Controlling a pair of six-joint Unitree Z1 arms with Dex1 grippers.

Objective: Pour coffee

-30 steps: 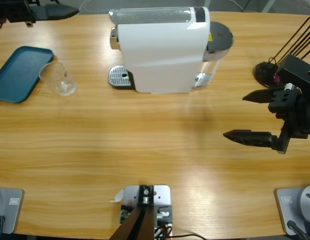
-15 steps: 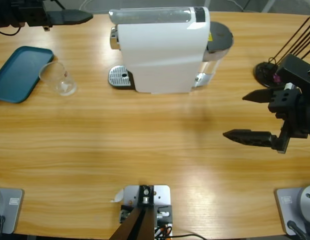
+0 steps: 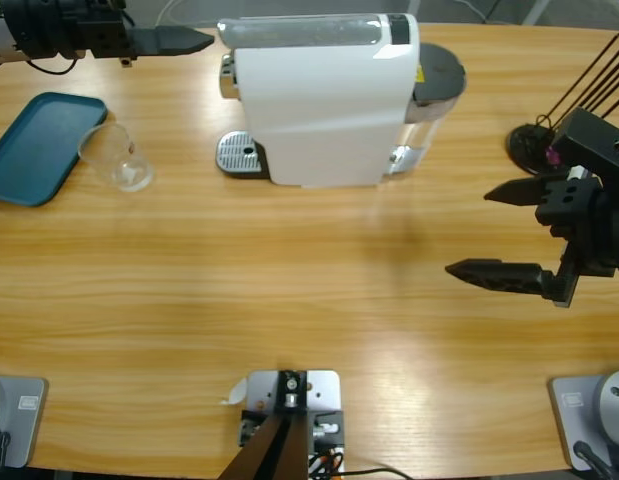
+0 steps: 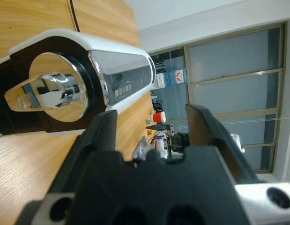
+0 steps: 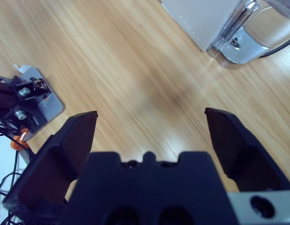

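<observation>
Left tool (image 3: 194, 40) open beside coffee machine (image 3: 324, 100); right tool (image 3: 489, 232) open.

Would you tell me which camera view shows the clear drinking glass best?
The high view: the clear drinking glass stands whole on the table beside the blue tray, left of the coffee machine. Neither wrist view shows it.

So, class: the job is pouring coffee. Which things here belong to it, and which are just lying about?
Belonging:
white coffee machine
clear glass
left claw, open
right claw, open

Lying about:
blue tray
black stand with thin rods
</observation>
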